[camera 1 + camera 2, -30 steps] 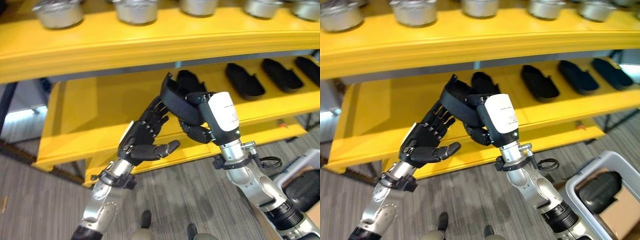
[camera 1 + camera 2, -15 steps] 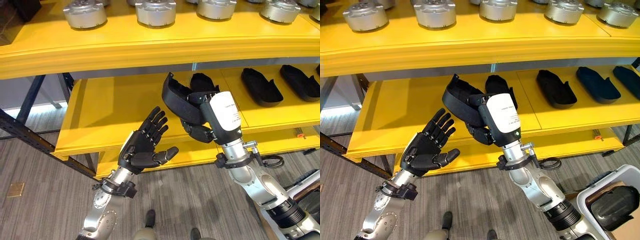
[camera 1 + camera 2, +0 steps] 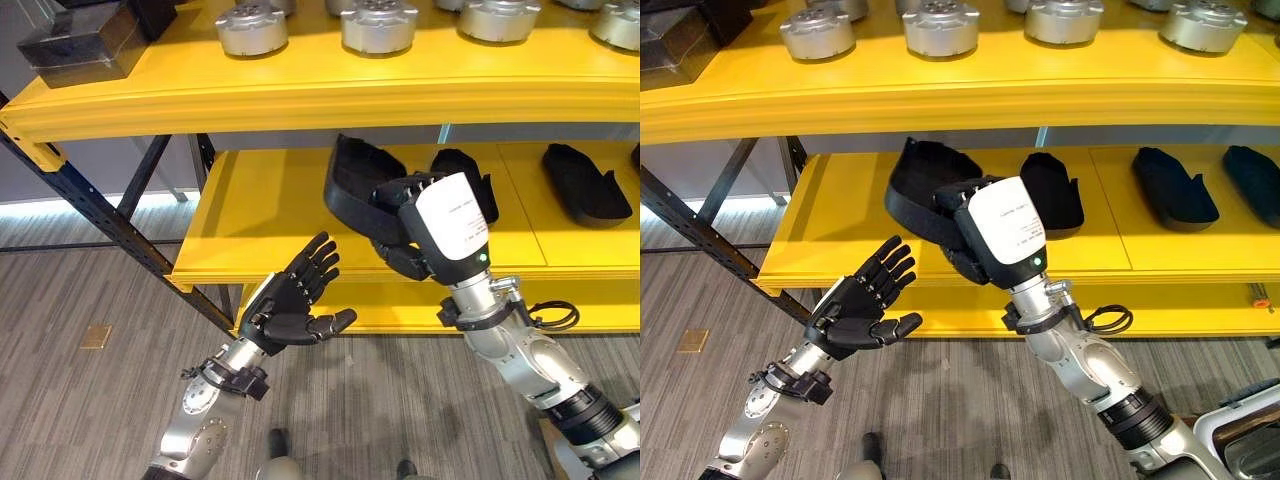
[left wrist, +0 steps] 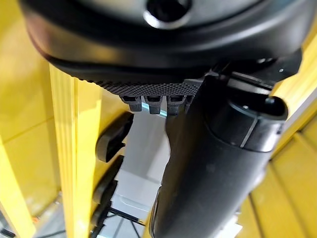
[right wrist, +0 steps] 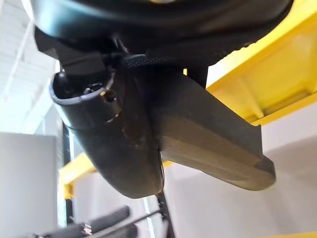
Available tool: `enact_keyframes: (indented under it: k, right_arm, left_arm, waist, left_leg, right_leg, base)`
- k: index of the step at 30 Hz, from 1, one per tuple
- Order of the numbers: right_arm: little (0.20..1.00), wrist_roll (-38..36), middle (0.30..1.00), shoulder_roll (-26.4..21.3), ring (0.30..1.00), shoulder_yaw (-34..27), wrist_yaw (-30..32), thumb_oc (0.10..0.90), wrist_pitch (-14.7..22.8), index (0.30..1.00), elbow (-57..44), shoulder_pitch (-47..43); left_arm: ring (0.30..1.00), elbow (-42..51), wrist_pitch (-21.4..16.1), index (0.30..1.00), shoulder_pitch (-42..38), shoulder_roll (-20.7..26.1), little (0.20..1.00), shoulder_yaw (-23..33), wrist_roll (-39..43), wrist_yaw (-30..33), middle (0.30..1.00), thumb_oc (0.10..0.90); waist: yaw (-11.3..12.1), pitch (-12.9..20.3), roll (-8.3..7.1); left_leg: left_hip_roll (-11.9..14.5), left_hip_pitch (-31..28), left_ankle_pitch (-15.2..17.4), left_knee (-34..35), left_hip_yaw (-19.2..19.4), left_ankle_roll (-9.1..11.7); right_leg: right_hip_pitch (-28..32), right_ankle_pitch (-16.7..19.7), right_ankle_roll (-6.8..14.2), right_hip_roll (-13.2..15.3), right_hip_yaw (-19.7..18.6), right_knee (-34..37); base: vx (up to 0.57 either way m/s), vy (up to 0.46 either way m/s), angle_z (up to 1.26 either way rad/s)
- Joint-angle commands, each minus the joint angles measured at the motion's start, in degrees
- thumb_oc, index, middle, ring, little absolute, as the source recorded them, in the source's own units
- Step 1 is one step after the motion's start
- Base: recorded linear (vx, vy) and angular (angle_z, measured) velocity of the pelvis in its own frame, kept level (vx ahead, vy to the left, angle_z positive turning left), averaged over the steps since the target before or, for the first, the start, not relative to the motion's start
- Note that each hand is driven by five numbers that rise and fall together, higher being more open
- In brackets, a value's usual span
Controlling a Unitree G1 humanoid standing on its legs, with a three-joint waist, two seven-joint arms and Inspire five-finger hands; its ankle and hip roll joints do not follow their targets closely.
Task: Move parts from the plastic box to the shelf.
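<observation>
Above the front edge of the yellow metal shelf's lower level [image 3: 300,215], the right hand [image 3: 405,225] has its fingers curled round a black, shoe-shaped plastic part [image 3: 352,180] and grasps it — the part is tilted in the air over the shelf board, not lying on it. Just behind the hand, two similar black parts [image 3: 463,175] [image 3: 583,182] lie on the same level in the left eye view; the right eye view shows three of them, side by side and apart from each other. On the upper level [image 3: 940,85] stand four round silver metal parts [image 3: 938,24] in a row. Lower and in front of the shelf, the left hand [image 3: 295,300] is released — fingers straight and spread, palm facing sideways, holding nothing.
</observation>
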State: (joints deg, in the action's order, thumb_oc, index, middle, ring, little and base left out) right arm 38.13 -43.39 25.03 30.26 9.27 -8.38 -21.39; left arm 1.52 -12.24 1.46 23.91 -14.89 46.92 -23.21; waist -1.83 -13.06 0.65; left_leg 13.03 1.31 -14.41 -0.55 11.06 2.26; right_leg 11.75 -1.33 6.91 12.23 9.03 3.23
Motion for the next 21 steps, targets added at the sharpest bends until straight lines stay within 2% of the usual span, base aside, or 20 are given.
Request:
enact_keyframes:
  k: [1, 2, 4, 7, 9, 11, 13, 20, 21]
  right_arm:
    - [0.300, 1.36, 0.300, 2.85, 0.300, -2.12, 4.38, 0.400, 2.63, 0.300, -2.99, -10.10]
    - [0.300, 1.39, 0.300, 2.30, 0.300, -1.72, 4.24, 0.400, 1.96, 0.300, -1.13, -10.95]
    - [0.300, 2.21, 0.300, 2.16, 0.300, -1.52, 4.52, 0.400, 1.86, 0.300, 0.66, -10.85]
    - [0.300, 3.70, 0.300, 2.26, 0.300, -1.90, 4.32, 0.400, 1.40, 0.300, 1.27, -10.12]
    - [0.300, 5.09, 0.300, 2.01, 0.300, -2.80, 4.44, 0.400, 0.21, 0.300, 1.87, -8.39]
    - [0.300, 5.89, 0.300, 2.03, 0.300, -3.25, 4.75, 0.400, -0.90, 0.300, 1.79, -7.09]
    - [0.300, 7.21, 0.300, 1.87, 0.300, -4.37, 5.26, 0.400, -0.43, 0.300, 2.66, -6.04]
    - [0.300, 6.32, 0.300, 0.75, 0.300, -6.11, 5.02, 0.400, -2.35, 0.300, 3.35, -5.40]
    - [0.300, 3.27, 0.300, 0.01, 0.300, -6.76, 3.89, 0.400, -5.18, 0.300, 4.71, -5.88]
  left_arm:
    - [1.000, 4.90, -5.52, 1.000, -2.40, 0.24, 1.000, 1.74, 0.30, -0.79, 1.000, 0.900]
    - [1.000, 4.42, -5.18, 1.000, -2.68, 0.63, 1.000, 1.74, 1.18, -0.61, 1.000, 0.900]
    - [1.000, 4.16, -4.78, 1.000, -2.25, 1.07, 1.000, 2.29, 2.21, -1.71, 1.000, 0.900]
    - [1.000, 4.43, -3.92, 1.000, -1.75, 1.37, 1.000, 2.99, 3.03, -2.87, 1.000, 0.900]
    - [1.000, 4.91, -2.04, 1.000, -1.12, 2.70, 1.000, 4.09, 3.64, -3.30, 1.000, 0.900]
    - [1.000, 5.18, -0.86, 1.000, -0.93, 3.01, 1.000, 4.26, 4.20, -4.09, 1.000, 0.900]
    - [1.000, 5.68, -0.33, 1.000, -0.31, 3.61, 1.000, 4.21, 3.73, -4.59, 1.000, 0.900]
    - [1.000, 6.54, 1.12, 1.000, 0.65, 4.31, 1.000, 4.43, 3.87, -4.29, 1.000, 0.900]
    - [1.000, 7.34, 1.66, 1.000, 1.45, 4.86, 1.000, 4.71, 4.00, -4.27, 1.000, 0.900]
  waist:
    - [1.05, 4.93, -0.38]
    - [1.03, 5.31, 0.75]
    - [1.33, 5.79, 1.38]
    - [1.52, 6.10, 1.44]
    - [1.78, 6.71, 1.14]
    - [2.02, 6.98, 0.73]
    - [2.28, 7.14, 0.19]
    - [2.48, 7.06, -0.79]
    - [2.57, 6.83, -0.97]
  left_leg:
    - [4.20, -2.67, 0.76, 5.03, -0.27, 5.84]
    - [3.13, -4.11, 2.18, 5.55, -0.26, 5.88]
    - [1.64, -5.67, 4.90, 5.55, -0.84, 5.51]
    - [0.56, -6.74, 7.42, 5.55, -0.80, 5.01]
    - [-1.26, -8.55, 11.11, 5.55, -0.39, 3.90]
    - [-1.93, -9.01, 12.05, 5.55, -0.38, 3.29]
    - [-2.51, -9.27, 12.79, 5.55, -0.31, 2.60]
    - [-2.76, -9.55, 13.40, 5.55, 0.15, 2.08]
    - [-2.45, -9.64, 13.25, 5.55, 0.16, 2.26]
  right_leg:
    - [-4.00, 1.68, -4.89, -5.58, 0.72, 1.77]
    - [-4.16, 2.04, -4.14, -4.92, 1.11, 1.77]
    - [-4.36, 2.90, -2.91, -3.92, 1.18, 1.77]
    - [-4.47, 3.33, -2.19, -3.15, 1.13, 1.77]
    - [-4.48, 4.01, -0.89, -2.16, 1.31, 1.77]
    - [-4.36, 4.12, -0.38, -1.91, 1.29, 1.77]
    - [-4.42, 4.35, 0.11, -1.82, 1.18, 1.77]
    - [-4.54, 4.33, 0.31, -2.06, 1.08, 1.77]
    - [-4.41, 4.07, 0.09, -2.46, 1.19, 1.77]
  base:
    - [0.20, 0.469, 0.72]
    - [0.23, 0.453, 0.75]
    - [0.19, 0.257, 0.48]
    - [0.12, 0.099, 0.11]
    - [0.21, 0.114, 0.09]
    - [0.19, 0.026, 0.28]
    - [0.14, -0.034, 0.11]
    - [0.07, -0.058, 0.02]
    - [0.05, -0.054, 0.24]
